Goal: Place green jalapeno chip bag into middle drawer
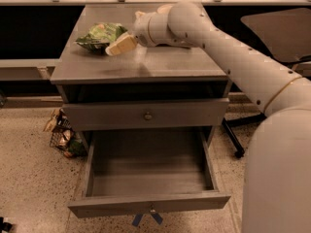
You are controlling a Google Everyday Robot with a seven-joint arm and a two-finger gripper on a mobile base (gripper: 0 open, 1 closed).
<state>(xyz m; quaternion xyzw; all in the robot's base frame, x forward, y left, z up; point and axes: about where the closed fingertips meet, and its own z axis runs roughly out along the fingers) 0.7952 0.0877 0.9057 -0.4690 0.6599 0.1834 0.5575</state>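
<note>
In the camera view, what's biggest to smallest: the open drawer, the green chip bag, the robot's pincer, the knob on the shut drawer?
Open middle drawer
Green chip bag
Pincer, beside the bag over the cabinet top
Knob
The drawer is nearer the camera, but clearly biggest anyway.

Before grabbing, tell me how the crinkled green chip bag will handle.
The crinkled green chip bag looks creased and puffy, so probably light and crushable. On the smooth grey cabinet top it may slide. The gripper is at its right edge.
</note>
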